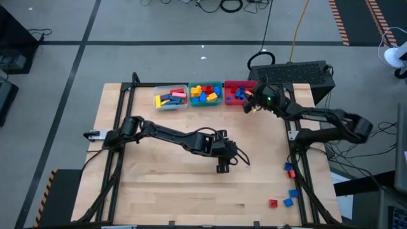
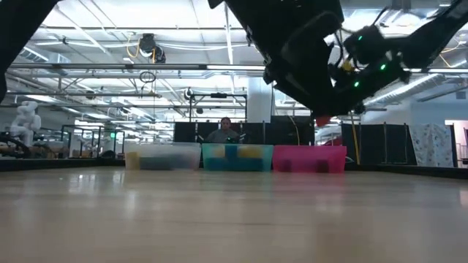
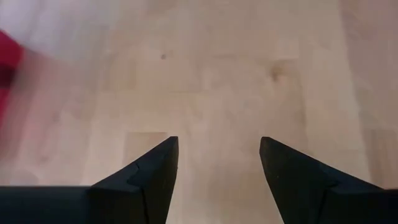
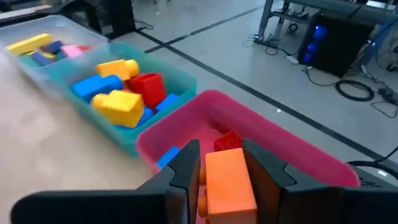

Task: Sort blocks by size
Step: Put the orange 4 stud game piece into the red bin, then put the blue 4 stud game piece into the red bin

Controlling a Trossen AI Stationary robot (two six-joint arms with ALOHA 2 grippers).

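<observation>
Three bins stand in a row at the table's far edge: clear [image 1: 170, 97], teal [image 1: 205, 94] and red [image 1: 238, 92], each with blocks inside. My right gripper [image 4: 219, 149] hangs over the red bin's [image 4: 249, 134] near wall, shut on an orange block [image 4: 227, 182]; in the high view it shows at the bin's right end [image 1: 249, 105]. My left gripper [image 3: 217, 142] is open over bare wood near the table's middle [image 1: 223, 164], with nothing between its fingers. Several red and blue blocks [image 1: 289, 191] lie loose near the right front corner. My right gripper pinches the orange block between its two fingers, one on each of two opposite sides [image 4: 208, 171]. The fingers come from the table's right, slanting a little downward. The block is lifted clear, above the red bin's wall.
The teal bin [image 4: 118, 93] holds blue, yellow and red blocks; the clear bin [image 4: 43, 46] holds yellow, blue and pink ones. The loose blocks lie between the right arm's base frame [image 1: 299, 159] and the table's middle. A person [image 2: 223, 131] sits beyond the bins. Bare wood spans the table's near half.
</observation>
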